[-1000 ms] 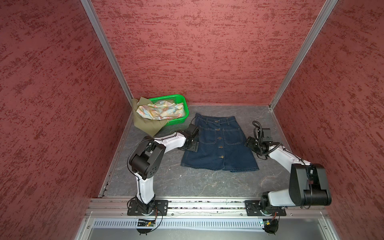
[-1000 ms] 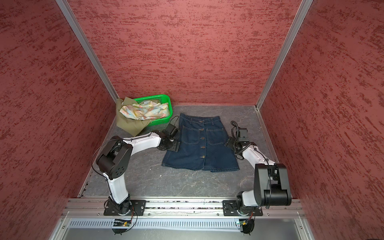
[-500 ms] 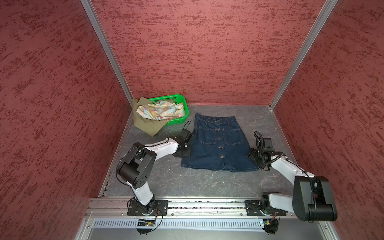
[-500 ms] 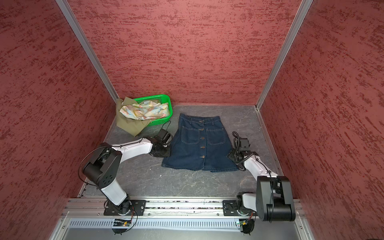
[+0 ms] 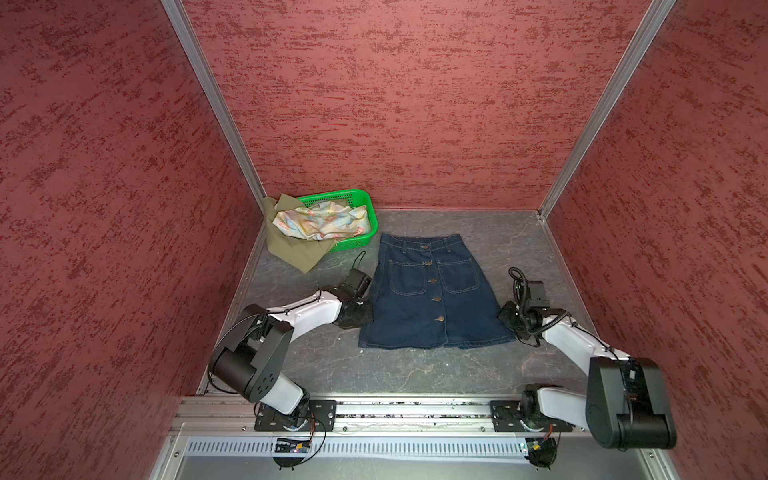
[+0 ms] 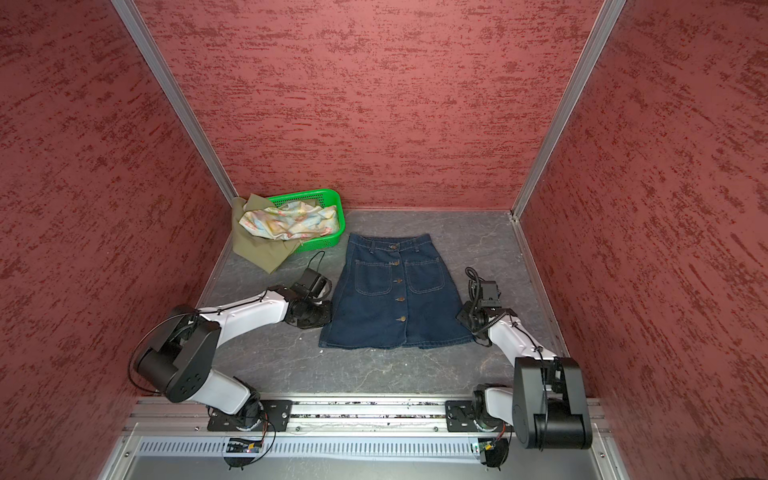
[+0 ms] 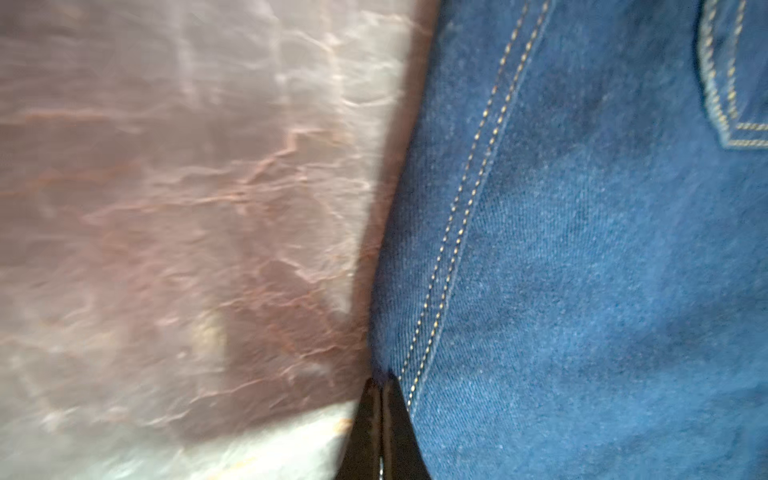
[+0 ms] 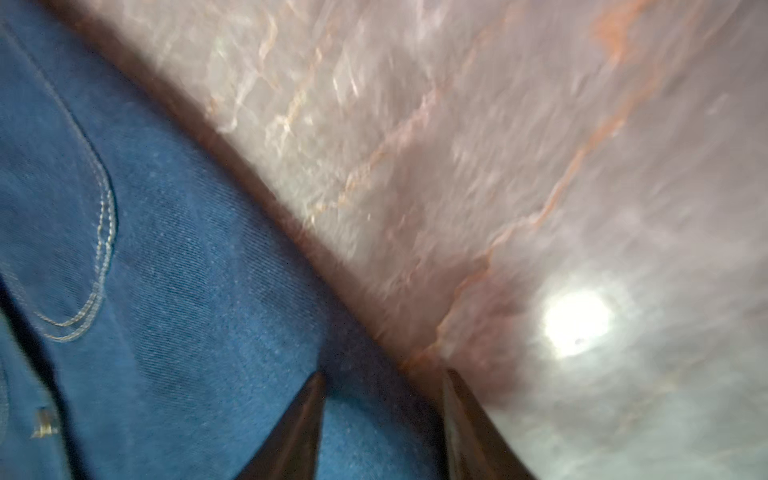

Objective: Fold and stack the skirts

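L gripper (image 7: pixel 380 388) had snapped shut on denim skirt (image 5: pixel 432 299) at its L edge, R gripper (image 8: pixel 382 380) mid-close w/ jaws still apart astride opp. edge; skirt flat on table (image 5: pixel 415 374), fold lift looked imminent.

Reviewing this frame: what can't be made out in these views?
- Olive skirt: mostly covered by the floral skirt and green basket in both top views; shape unclear.
- The floral skirt is crumpled; hem and waistband indistinguishable.
- Left end effector: hidden under its own wrist in both top views; wrist view crops the fingers, so how deeply it pinches the denim skirt is unknown.
- Right end effector: likewise hidden from above.
- Table: motion-blurred in both wrist views.
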`<action>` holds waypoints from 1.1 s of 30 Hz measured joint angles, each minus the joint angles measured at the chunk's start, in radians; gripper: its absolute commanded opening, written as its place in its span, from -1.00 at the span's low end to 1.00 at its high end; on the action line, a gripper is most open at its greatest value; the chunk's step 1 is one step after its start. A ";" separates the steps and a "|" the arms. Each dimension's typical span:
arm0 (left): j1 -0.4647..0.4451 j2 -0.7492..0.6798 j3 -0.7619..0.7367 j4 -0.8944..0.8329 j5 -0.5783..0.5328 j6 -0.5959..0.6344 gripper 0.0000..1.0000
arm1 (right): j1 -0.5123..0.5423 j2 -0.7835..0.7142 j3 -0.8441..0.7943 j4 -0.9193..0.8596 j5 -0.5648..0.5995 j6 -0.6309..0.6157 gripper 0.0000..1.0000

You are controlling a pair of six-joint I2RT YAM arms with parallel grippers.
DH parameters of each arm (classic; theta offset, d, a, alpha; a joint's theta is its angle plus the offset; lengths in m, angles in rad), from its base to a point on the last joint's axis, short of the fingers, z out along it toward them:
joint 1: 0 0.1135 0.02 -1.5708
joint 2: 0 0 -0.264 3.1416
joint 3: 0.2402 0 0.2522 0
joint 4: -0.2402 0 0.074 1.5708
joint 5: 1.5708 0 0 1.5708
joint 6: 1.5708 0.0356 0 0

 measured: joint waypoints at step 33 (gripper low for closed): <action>0.011 -0.063 -0.101 0.271 0.084 -0.135 -1.00 | 1.001 0.345 0.673 -0.045 0.246 0.055 -1.00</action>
